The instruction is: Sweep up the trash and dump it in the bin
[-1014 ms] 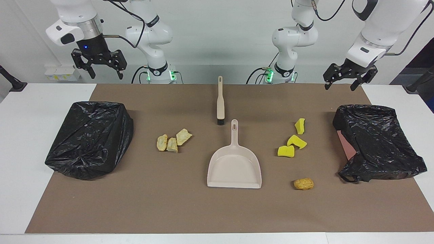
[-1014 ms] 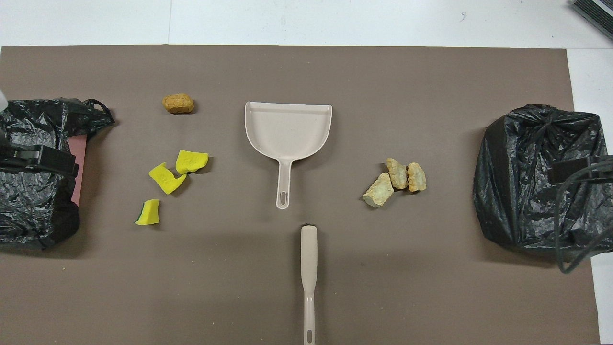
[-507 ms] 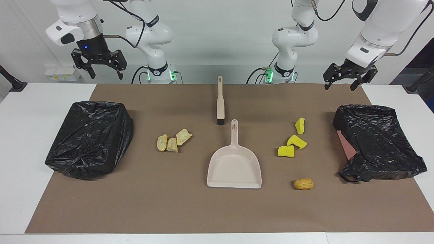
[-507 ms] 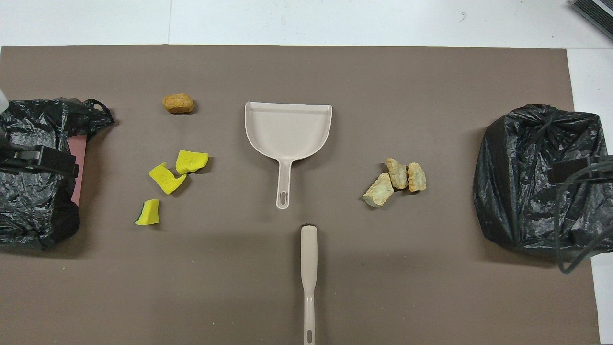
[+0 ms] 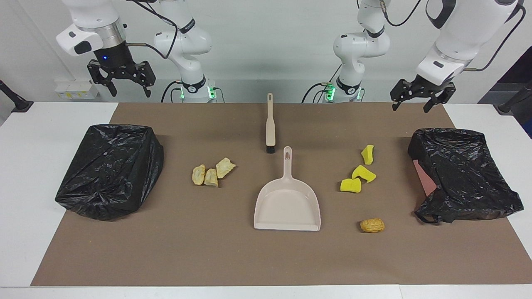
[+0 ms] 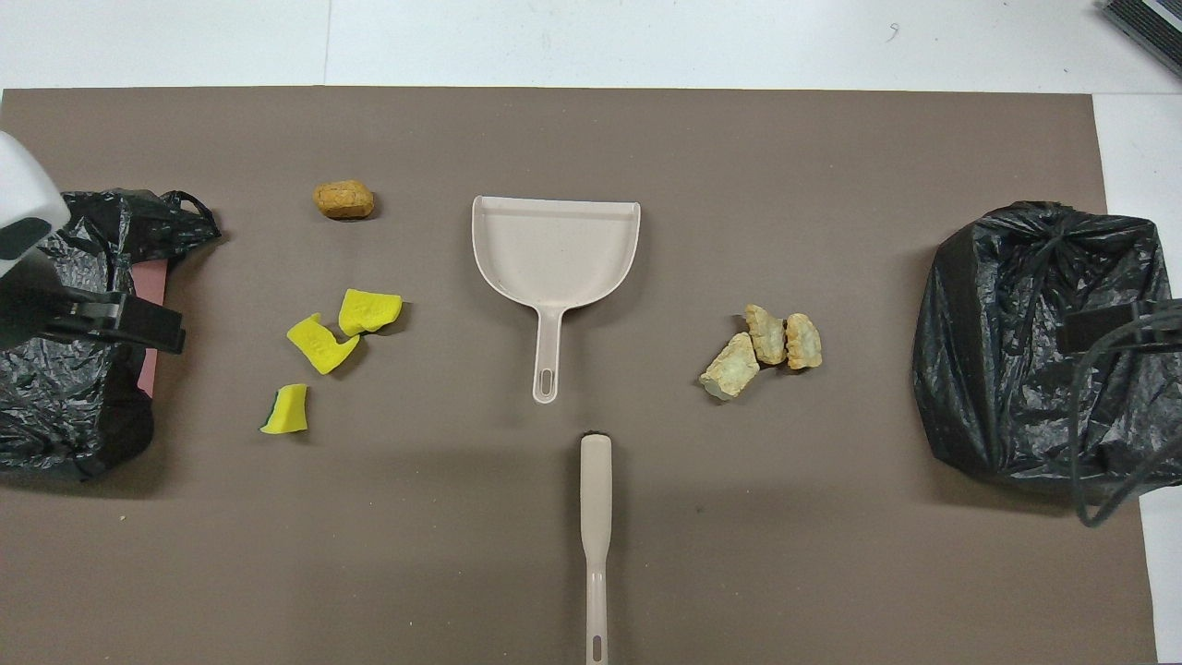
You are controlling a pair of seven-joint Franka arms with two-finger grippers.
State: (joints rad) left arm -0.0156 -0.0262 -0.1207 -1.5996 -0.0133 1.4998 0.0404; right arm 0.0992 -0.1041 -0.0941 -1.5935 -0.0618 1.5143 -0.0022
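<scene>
Your left gripper [image 5: 419,96], jaws spread and empty, has drifted inward at the frame's upper right; your right gripper [image 5: 121,79] waits, open, upper left. The trash [image 5: 358,179] lies unswept mid-bench, flanking the dustpan [image 5: 287,204] and brush [image 5: 270,123].
</scene>
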